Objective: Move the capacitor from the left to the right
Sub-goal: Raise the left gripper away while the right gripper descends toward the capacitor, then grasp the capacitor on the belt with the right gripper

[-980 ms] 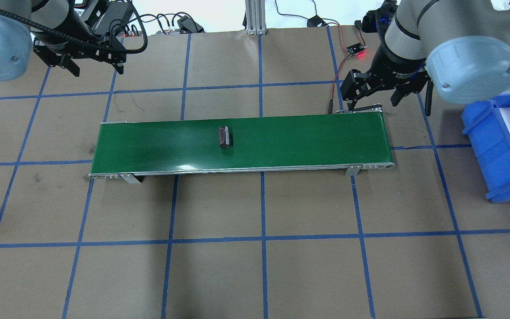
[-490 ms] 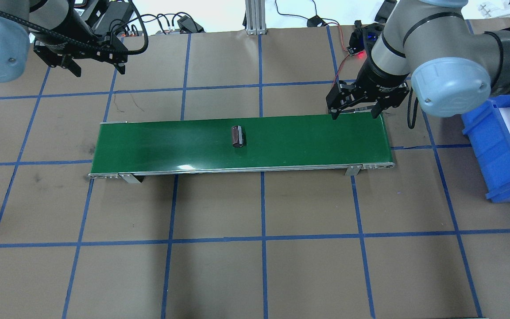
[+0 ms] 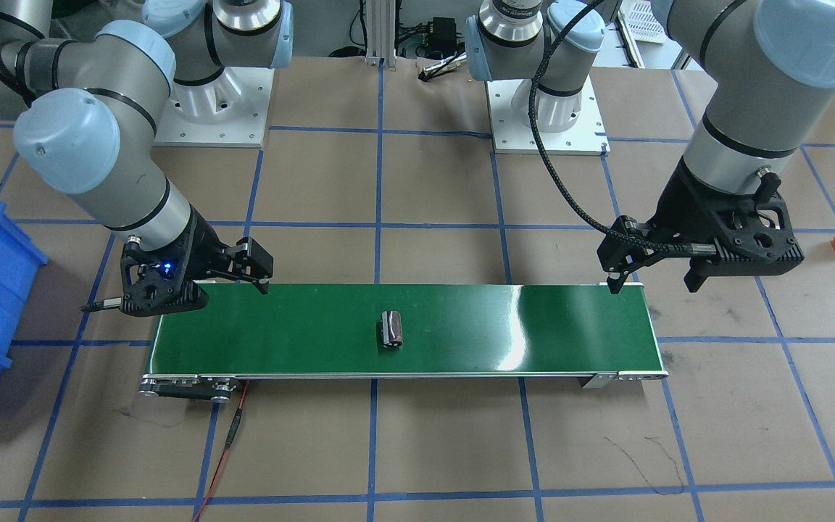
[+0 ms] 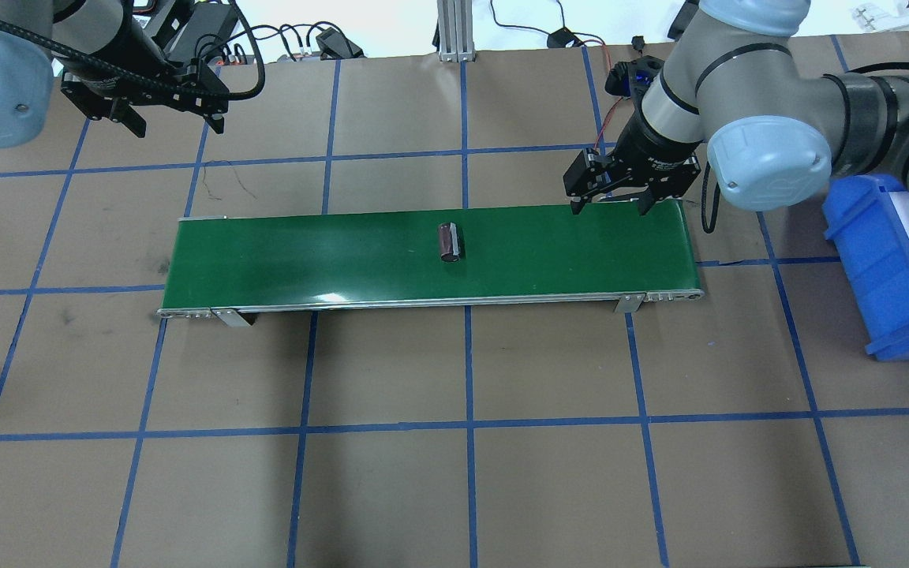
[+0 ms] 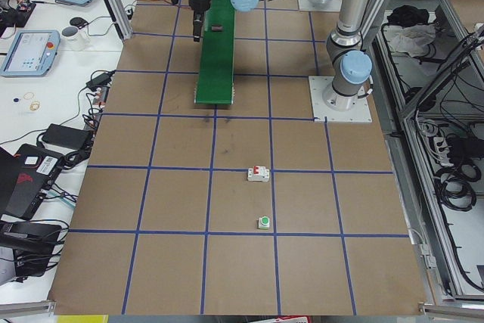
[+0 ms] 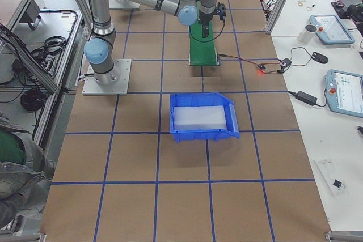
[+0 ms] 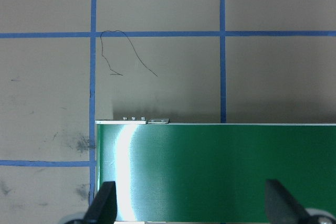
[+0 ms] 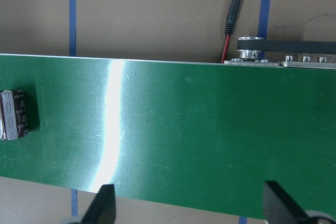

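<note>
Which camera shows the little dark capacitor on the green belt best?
Overhead exterior: the capacitor lies whole and unblocked on the belt. Front-facing shows it nearly as well. Right wrist shows it big but at the picture's edge. Side views show a speck at most; left wrist misses it.

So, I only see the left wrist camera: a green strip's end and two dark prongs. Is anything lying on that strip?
Observer: Yes, a small dark capacitor lies on its side near the middle of the belt.
Operator: Is anything holding it?
Observer: No; the right gripper hangs open over the belt's other end, apart from it.
Operator: What's past that end?
Observer: A blue bin on the table.
</note>
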You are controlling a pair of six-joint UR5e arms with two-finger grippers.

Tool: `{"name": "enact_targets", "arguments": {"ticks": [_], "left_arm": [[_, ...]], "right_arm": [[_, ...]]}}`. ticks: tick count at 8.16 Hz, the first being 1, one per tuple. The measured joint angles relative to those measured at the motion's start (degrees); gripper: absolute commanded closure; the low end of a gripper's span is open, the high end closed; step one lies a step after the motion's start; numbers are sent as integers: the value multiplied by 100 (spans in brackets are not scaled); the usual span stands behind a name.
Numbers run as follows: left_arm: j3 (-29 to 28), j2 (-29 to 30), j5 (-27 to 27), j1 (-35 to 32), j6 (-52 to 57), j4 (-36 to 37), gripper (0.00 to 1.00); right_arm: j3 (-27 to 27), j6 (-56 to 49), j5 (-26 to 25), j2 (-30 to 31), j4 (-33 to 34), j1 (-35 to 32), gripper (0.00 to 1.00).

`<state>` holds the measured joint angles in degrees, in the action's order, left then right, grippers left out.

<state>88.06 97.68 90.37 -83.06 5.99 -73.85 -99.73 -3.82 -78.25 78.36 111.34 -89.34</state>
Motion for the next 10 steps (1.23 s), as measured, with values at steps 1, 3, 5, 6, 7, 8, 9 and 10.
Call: {"name": "enact_targets", "arguments": {"ticks": [1,3,5,6,7,8,9,10], "left_arm": [[1,2,-2,3,6,0,0],[6,9,-5,17,55,-10,0],[0,4,-28,23,121,-12,0],[3,4,-41,22,209,-13,0],[5,5,-48,23,278,-11,0],[7,9,-52,25,316,-9,0],[9,12,-52,26,331,-8,0],[13,13,-42,26,337,-7,0]], "right_arm": [[-2,1,18,-85,39,-3,0],[-2,17,30,-164,119,-2,0],[-12,110,34,-256,225,-3,0],[-15,167,36,-303,329,-5,0],[-18,200,37,-352,412,-5,0],[-27,215,39,-385,457,-5,0],[-53,220,50,-402,483,-5,0],[-90,222,145,-437,518,-5,0]]}}
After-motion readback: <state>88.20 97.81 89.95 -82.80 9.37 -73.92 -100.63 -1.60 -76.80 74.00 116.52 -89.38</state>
